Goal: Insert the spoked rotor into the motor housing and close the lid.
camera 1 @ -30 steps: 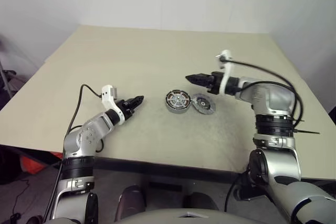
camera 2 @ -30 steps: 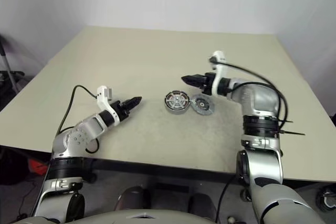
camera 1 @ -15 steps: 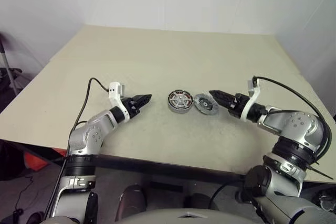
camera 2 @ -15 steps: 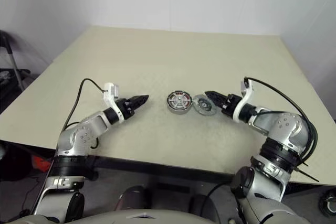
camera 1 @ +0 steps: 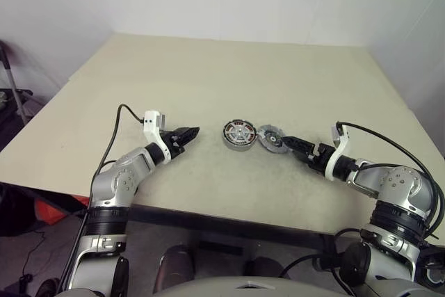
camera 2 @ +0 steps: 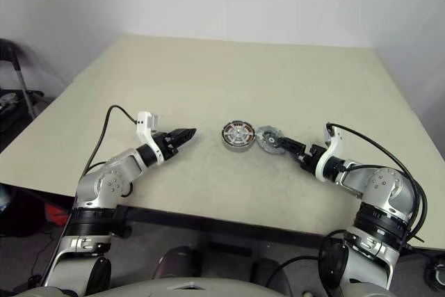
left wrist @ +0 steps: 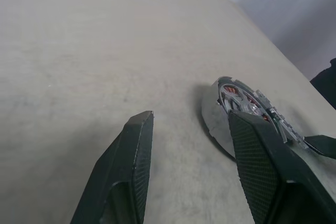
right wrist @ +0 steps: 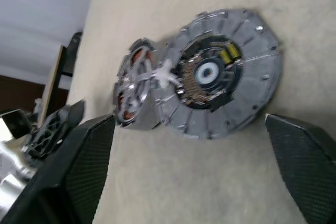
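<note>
Lid: I see the lid on the table, tilted, its left edge propped against the motor housing.
Housing: near the table's middle, copper windings showing around what looks like the spoked rotor already seated inside; I judge that, not certain.
Right pincer: the right gripper spread wide, nothing held, fingertips at the lid's rim.
Key relation: from my right pincer the lid lies at about 10 o'clock, just ahead; this arm is much the nearer.
Left pincer: the left gripper partly spread and empty, housing at its 3 o'clock, well apart.
Writing: none I can read on any part.
</note>
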Motion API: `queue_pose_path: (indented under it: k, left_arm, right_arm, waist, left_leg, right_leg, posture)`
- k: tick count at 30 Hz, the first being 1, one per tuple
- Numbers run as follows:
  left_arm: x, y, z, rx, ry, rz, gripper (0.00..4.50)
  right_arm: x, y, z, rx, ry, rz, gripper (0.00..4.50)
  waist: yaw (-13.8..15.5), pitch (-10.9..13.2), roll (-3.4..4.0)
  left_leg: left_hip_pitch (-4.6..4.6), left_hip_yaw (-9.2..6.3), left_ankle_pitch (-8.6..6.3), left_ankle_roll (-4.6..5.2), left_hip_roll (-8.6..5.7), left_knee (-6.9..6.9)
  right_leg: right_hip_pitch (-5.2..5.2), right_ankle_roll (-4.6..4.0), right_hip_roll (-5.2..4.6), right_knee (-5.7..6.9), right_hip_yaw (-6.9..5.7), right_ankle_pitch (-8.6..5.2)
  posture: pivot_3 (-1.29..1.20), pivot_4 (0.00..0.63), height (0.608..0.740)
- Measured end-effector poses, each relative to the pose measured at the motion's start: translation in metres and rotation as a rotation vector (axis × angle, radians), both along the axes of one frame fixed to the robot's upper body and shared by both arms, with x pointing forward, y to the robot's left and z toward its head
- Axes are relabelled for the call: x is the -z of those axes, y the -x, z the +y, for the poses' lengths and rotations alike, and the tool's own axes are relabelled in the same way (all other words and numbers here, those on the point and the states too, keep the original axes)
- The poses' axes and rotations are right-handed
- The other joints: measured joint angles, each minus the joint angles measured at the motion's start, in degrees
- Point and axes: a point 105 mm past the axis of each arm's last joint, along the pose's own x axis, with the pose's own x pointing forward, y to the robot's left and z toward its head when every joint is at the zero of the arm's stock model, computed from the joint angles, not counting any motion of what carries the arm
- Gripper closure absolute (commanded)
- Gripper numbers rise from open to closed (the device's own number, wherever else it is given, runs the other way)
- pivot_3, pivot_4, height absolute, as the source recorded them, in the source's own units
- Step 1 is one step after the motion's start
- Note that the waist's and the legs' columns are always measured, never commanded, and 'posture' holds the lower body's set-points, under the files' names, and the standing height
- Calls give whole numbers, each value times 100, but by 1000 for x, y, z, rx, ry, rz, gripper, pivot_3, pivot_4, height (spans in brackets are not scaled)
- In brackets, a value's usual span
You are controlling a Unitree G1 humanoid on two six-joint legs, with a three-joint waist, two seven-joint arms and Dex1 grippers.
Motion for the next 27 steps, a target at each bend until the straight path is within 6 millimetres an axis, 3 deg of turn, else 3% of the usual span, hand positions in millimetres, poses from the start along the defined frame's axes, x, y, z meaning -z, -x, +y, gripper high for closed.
queue_pose_path:
  k: [7, 19, 27]
  left_arm:
    - [1, -1, 1, -8, -9, 3, 2092]
    - [3, -4, 4, -25, -21, 13, 2092]
    - [5, -3, 4, -38, -21, 20, 2092]
  right_arm:
    - [2, -7, 5, 4, 22, -2, 17]
    - [-1, -40, 29, 7, 18, -33, 17]
    - [-27, -55, 42, 3, -63, -141, 17]
  waist:
    - [-14, -2, -3]
    - [-108, -3, -4]
    - [-120, -3, -4]
  left_leg:
    - [21, -1, 2, -2, 3, 2]
    - [18, -1, 17, -27, 8, 0]
    - [-8, -2, 10, -14, 9, 0]
  right_leg:
    - [16, 0, 1, 2, 0, 0]
    - [6, -9, 2, 12, -1, 6]
    - [-19, -12, 6, 11, -4, 7]
  posture:
    - [0, 0, 740]
    - [0, 0, 740]
    - [0, 0, 740]
